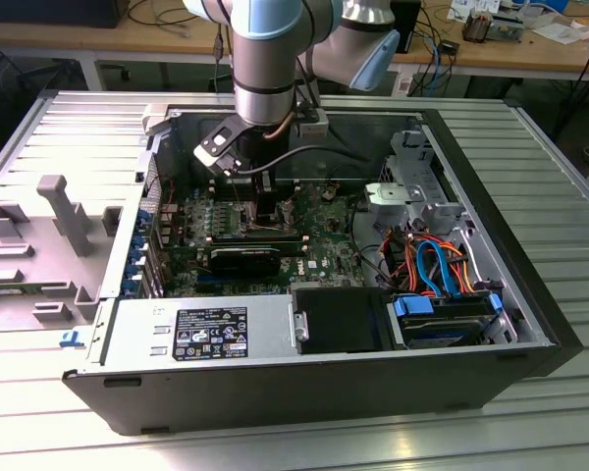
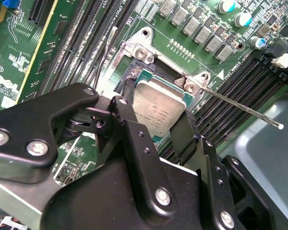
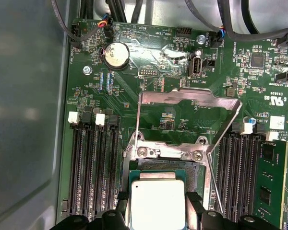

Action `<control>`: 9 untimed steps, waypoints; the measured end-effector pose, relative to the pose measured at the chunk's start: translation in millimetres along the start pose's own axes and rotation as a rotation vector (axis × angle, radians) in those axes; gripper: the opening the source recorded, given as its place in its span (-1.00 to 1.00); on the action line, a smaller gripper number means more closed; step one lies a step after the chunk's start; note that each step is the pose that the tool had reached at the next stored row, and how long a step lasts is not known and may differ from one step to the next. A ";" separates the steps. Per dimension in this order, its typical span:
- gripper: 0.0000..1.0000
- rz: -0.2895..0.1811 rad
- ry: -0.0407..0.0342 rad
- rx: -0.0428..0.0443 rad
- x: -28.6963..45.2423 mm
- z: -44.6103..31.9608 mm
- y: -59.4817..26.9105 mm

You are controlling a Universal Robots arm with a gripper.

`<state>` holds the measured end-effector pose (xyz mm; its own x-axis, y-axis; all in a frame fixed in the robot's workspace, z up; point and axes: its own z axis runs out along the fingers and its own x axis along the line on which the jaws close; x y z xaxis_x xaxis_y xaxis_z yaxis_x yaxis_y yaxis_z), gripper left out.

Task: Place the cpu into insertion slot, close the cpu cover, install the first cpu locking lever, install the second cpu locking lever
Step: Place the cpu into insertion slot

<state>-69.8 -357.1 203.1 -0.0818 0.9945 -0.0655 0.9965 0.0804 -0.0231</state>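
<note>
- Your arm (image 1: 265,69) reaches down into the open computer case (image 1: 275,392), and your gripper (image 1: 265,196) sits low over the green circuit board (image 1: 324,250), towards the exterior view's left of the case.
- In both wrist views the jaws are clenched on the chip (image 3: 157,196): one black finger (image 3: 122,211) presses one edge and the other finger presses the opposite edge.
- You hold the chip flat, silvery top up, directly over the socket (image 3: 193,173). The socket's dark inner edge shows just past the chip's border.
- You cannot tell from these views whether the chip is fully seated or rests a little above the socket floor.
- The cover (image 3: 189,94) is swung open, lying back over the board on the far side of the socket from your fingers, its large window showing the board beneath.
- In the second wrist view a thin lever rod (image 2: 240,106) is unlatched and juts out from the socket's corner, across the black memory slots (image 3: 93,163).
- A round coin battery (image 3: 116,53) sits on the board beyond the open cover, well apart from the chip.
</note>
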 end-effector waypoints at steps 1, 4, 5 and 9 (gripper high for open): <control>0.08 0.000 0.0000 0.0000 0.0 0.2 0.0; 0.08 0.000 0.0000 0.0000 -0.1 0.8 -0.1; 0.08 0.000 0.0000 0.0000 -0.2 1.1 0.0; 0.08 0.000 -0.0001 0.0001 -0.2 2.1 0.0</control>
<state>-69.8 -357.4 201.0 -0.0818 0.9945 -0.0656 0.9965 0.0804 -0.0232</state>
